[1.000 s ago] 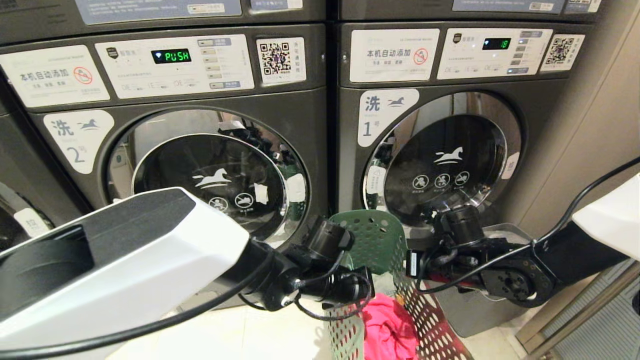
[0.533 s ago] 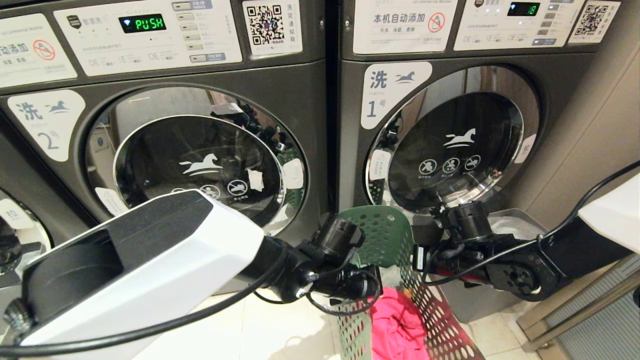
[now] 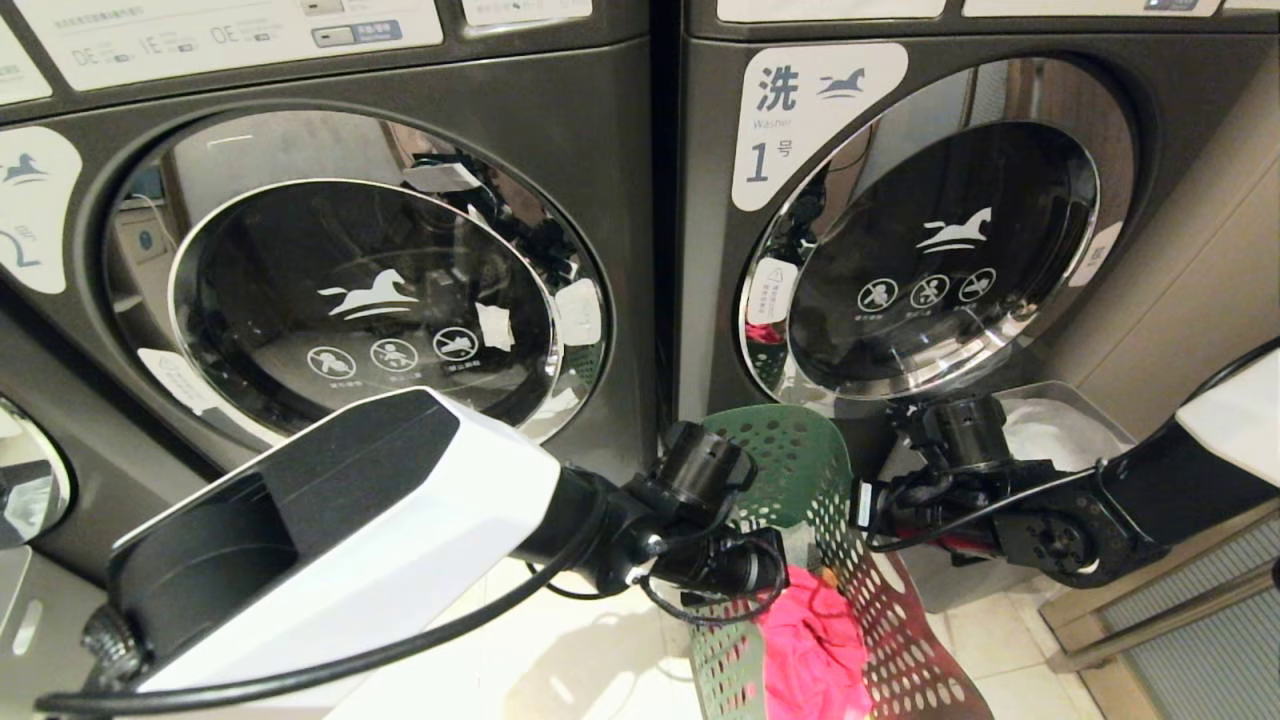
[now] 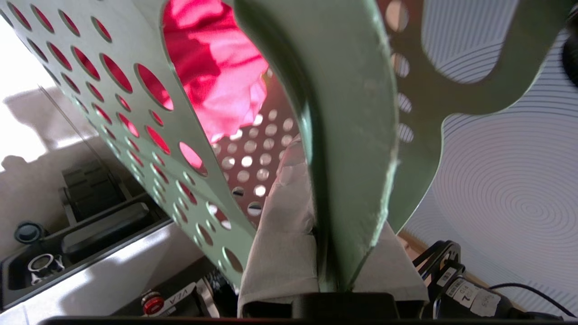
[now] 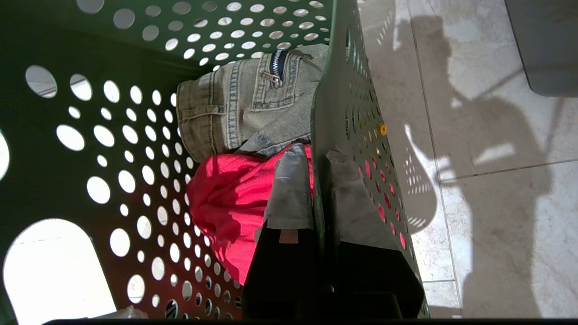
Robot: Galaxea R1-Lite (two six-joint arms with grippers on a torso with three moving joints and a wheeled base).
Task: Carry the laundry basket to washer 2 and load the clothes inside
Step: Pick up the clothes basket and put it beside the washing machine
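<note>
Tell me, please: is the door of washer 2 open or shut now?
Shut. In the head view the chrome-ringed round door of washer 2 lies flat against its front, and the clothes are in the laundry basket.

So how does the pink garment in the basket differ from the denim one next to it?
The pink garment is bright, plain and loosely bunched; the denim garment is faded grey-green with stitched seams and a metal zipper. In the head view the pink garment shows below the rim, while only a small part of the denim garment can be seen there. Both lie inside the green laundry basket, touching each other.
</note>
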